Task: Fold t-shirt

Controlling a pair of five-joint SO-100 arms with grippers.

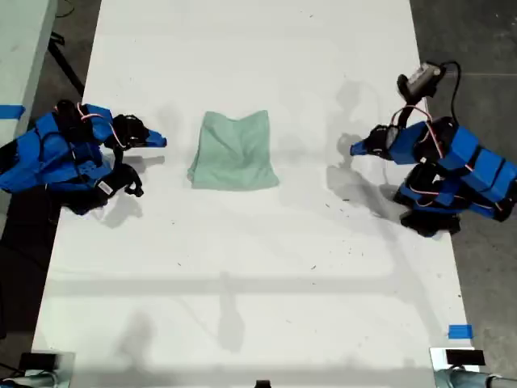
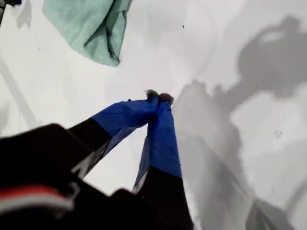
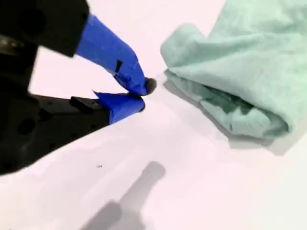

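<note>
The t-shirt [image 1: 234,152] lies in a folded, roughly square bundle on the white counter [image 1: 258,267], between the two sets of jaws. It is near the tips of my second gripper [image 3: 141,95] and farther out ahead of my first gripper [image 2: 158,97]. Both pairs of jaws are together at their blue-taped tips with nothing between them, and neither touches the cloth. The fabric is a pale mint knit, matte and wrinkled, with soft rolled edges where the layers double over. It looks light and limp. I judge it would sag and drape from any single pinch, and a layer could slide off the one beneath if only the top is caught. The smooth counter offers little grip, so a push would likely drag the whole bundle rather than crease it. The plump folded corner nearest my second gripper's jaws seems the best hold, taken low so every layer is pinched. The flat middle gives little to bite.
</note>
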